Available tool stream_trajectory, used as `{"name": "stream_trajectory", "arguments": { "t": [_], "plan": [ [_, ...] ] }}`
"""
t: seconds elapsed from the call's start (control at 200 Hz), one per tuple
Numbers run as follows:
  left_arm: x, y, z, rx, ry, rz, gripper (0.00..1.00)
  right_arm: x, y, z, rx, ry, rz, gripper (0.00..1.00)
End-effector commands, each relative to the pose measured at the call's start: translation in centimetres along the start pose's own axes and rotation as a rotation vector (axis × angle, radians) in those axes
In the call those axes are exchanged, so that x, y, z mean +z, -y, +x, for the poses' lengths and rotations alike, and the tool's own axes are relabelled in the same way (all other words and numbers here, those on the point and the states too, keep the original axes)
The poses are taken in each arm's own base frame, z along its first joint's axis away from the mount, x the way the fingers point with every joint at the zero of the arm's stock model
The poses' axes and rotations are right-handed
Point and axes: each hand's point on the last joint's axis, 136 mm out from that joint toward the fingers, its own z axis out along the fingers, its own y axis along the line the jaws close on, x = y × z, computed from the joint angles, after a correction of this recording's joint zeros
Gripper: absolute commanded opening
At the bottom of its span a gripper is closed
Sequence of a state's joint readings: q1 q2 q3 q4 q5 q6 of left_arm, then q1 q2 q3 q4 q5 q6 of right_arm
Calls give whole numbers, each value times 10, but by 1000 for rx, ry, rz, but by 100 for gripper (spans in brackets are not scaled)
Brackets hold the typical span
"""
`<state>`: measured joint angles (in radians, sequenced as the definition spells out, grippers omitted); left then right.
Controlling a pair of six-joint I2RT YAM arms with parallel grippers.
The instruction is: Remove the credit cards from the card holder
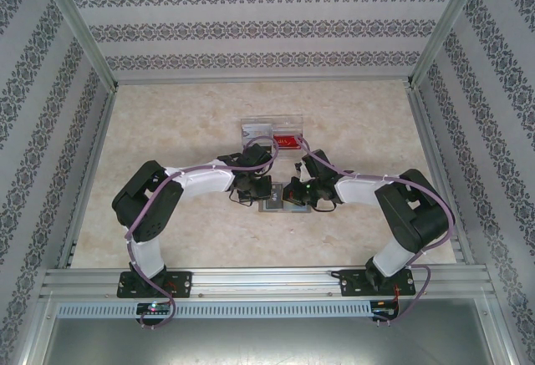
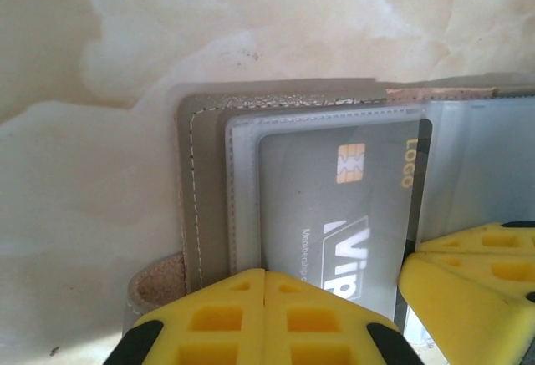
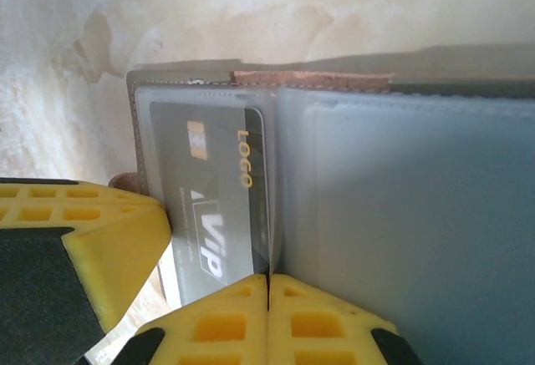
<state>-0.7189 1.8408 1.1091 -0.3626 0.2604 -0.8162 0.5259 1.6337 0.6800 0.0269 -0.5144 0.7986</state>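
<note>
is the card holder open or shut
Open: the card holder lies spread flat, a dark VIP card showing in an inside pocket.

Clear box (image 1: 253,126) just beyond card holder (image 2: 205,206)

In the left wrist view, a dark grey card (image 2: 334,215) sits in a clear pocket of the card holder (image 2: 205,190), just above the left gripper (image 2: 265,290). The word "LOGO" stands on it in golden letters, at the corner far from this gripper and to the right. Large white letters "VIP" stand close above the fingertips. Beside them runs a small white line that begins with "Member"; the rest cannot be read.

In the right wrist view, the card (image 3: 213,206) shows "LOGO" and "VIP" up and left of the right gripper (image 3: 267,294).

In the top view, the print on the red card (image 1: 285,141) beyond both grippers is too small to read.
</note>
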Motion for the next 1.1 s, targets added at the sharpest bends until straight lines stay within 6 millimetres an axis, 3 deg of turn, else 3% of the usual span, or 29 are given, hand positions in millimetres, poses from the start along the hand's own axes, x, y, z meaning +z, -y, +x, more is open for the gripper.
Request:
{"name": "stream_trajectory", "arguments": {
  "t": [0.0, 0.235, 0.44, 0.699, 0.954, 1.094],
  "plan": [
    [11, -18, 11, -6, -44, -95, 0, 0, 1, -2, -12, 4, -2, 0],
    [13, -34, 15, -15, -55, -163, 0, -9, 9, -4, 2, 21, -1, 0],
    [13, -35, 16, -15, -56, -166, 0, -15, 15, -4, 9, 29, 4, 0],
    [9, -22, 11, -2, -48, -122, 0, -19, 8, -7, -10, 39, -20, 0],
    [-17, -3, -4, 13, 9, -79, 19, -21, -11, -11, -68, 44, -36, 8],
    [-24, 5, -8, 16, 27, -52, 19, -16, -16, -9, -93, 29, -35, 9]
  ]
}}
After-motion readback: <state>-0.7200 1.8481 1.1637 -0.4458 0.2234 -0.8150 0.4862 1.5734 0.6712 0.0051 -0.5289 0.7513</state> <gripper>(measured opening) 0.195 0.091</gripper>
